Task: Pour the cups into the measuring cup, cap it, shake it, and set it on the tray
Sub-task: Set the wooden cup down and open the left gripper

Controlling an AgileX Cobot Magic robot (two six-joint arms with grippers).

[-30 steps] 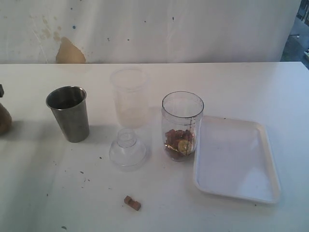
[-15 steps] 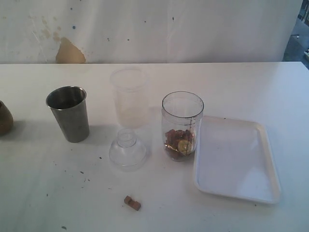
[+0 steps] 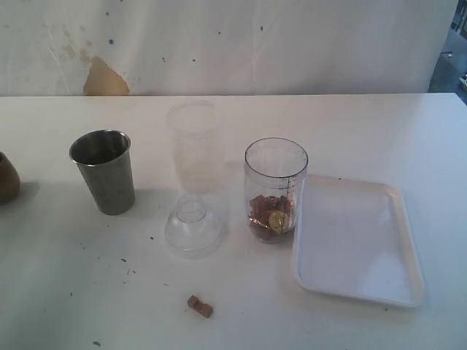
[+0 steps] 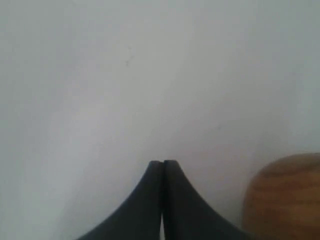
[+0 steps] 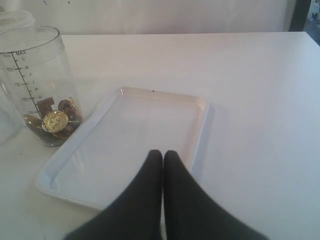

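While the measuring cup (image 3: 276, 189) stands upright and uncapped on the table (image 3: 73, 292), both grippers hold nothing. The left gripper (image 4: 163, 163) has its fingers pressed flat together, with only bare table beyond the tips. The wooden cup (image 4: 285, 197) sits just beside it, apart from the fingers. The right gripper (image 5: 163, 153) is likewise closed tight and empty, held still in front of the tray (image 3: 350, 240), on its near side.

Inside the measuring cup lie brown pieces and a gold coin (image 5: 55, 121), low against its bottom. The tray lies flat just to the right of the measuring cup, its rim close against the cup's base. To the left of the measuring cup and slightly nearer the camera rests a clear domed cap (image 3: 193, 226). Behind that, left of the measuring cup, stands a frosted cup (image 3: 195, 146). Farther left of the measuring cup stands the steel tumbler (image 3: 103, 171), upright. The wooden cup is farthest left of it, cut by the picture's edge. A small brown piece (image 3: 199, 306) lies loose on the table, in front and left of the measuring cup.
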